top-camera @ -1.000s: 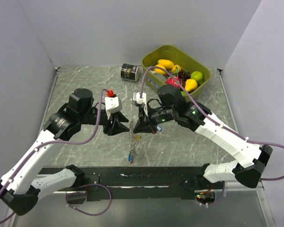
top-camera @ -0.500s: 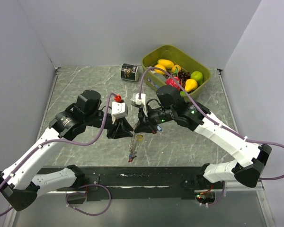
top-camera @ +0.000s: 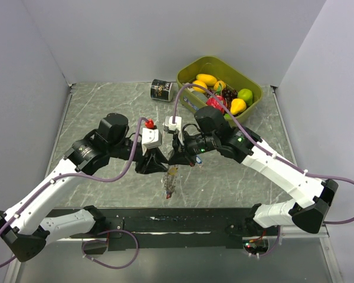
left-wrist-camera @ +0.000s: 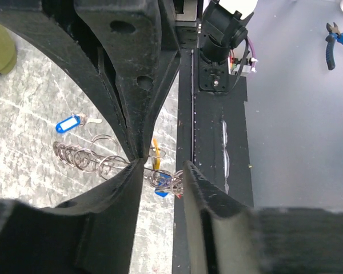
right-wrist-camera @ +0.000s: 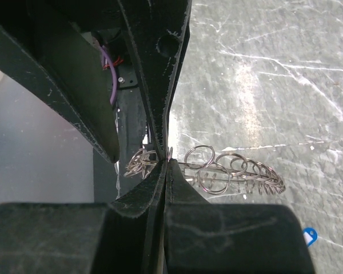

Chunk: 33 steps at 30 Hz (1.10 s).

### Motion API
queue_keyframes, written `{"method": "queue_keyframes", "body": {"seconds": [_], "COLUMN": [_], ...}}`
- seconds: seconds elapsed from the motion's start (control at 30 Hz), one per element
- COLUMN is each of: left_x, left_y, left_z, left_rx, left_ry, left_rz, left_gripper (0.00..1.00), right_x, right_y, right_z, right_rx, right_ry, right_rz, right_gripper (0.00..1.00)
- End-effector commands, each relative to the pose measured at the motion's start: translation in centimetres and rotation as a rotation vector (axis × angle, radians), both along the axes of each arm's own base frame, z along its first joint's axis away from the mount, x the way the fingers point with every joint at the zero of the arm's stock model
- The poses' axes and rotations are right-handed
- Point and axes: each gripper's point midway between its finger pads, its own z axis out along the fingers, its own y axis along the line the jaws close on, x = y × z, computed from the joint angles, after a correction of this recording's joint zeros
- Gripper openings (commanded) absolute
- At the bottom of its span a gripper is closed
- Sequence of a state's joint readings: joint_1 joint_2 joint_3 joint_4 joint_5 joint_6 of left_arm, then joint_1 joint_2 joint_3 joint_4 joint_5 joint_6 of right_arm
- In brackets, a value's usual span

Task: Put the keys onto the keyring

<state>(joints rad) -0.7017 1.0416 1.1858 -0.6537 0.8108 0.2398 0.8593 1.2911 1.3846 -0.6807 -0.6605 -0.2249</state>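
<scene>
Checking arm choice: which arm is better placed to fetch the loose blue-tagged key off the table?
Left, probably. The right gripper is shut on the keyring; the left gripper stands with jaws apart, and the blue-tagged key lies close by in its wrist view.

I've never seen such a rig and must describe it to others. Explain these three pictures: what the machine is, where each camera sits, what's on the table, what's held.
The machine is two robot arms bolted at the near edge of a table, each ending in a two-finger gripper. One picture looks down from above and behind the arms. In it the left gripper and the right gripper meet mid-table. The other two pictures come from a camera on each wrist, so the big dark shapes are that arm's own gripper at the bottom and the other arm's at the top.

On the table are a green bin of fruit and a black can. A blue-tagged key lies loose.

The right gripper is shut on the keyring, a string of linked metal rings with tagged keys bunched at one end. The left gripper stands around that bunch; whether it squeezes is unclear.
</scene>
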Motion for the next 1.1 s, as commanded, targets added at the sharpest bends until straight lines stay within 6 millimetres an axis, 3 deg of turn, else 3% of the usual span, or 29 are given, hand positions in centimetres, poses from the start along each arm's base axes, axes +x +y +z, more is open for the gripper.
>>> {"method": "queue_keyframes", "body": {"seconds": [0.0,0.2,0.33,0.5,0.8,0.9,0.93,1.03,1.07], "left_x": [1.4,1.2,1.0,1.7,1.5,1.5,1.5,1.5,1.4], "left_y": [0.0,0.4,0.4,0.2,-0.2,-0.2,-0.3,-0.4,-0.4], "left_z": [0.4,1.8,1.6,0.4,-0.8,-1.2,-1.2,-1.0,-0.9], "left_rx": [-0.012,-0.059,-0.063,-0.037,0.001,0.014,0.013,0.002,-0.006], "left_ry": [-0.074,-0.128,-0.121,-0.107,-0.071,-0.063,-0.063,-0.072,-0.069], "left_rz": [0.058,0.076,0.071,0.084,0.036,0.033,0.030,0.023,0.026], "left_gripper": [0.43,0.45,0.45,0.44,0.34,0.25,0.16,0.01,0.01], "right_x": [-0.8,-0.8,-1.0,-1.0,-0.9,-0.9,-0.9,-0.9,-0.9], "right_y": [0.6,0.6,0.6,0.5,0.3,0.3,0.3,0.3,0.3], "right_z": [3.4,3.1,3.3,3.4,3.4,3.4,3.4,3.4,3.3], "right_rx": [0.115,0.113,0.119,0.122,0.122,0.121,0.121,0.119,0.117], "right_ry": [-0.051,-0.047,-0.047,-0.054,-0.059,-0.060,-0.060,-0.058,-0.058], "right_rz": [0.046,0.048,0.052,0.046,0.038,0.039,0.037,0.039,0.039], "right_gripper": [0.00,0.00,0.00,0.00,0.00,0.00,0.00,0.00,0.00]}}
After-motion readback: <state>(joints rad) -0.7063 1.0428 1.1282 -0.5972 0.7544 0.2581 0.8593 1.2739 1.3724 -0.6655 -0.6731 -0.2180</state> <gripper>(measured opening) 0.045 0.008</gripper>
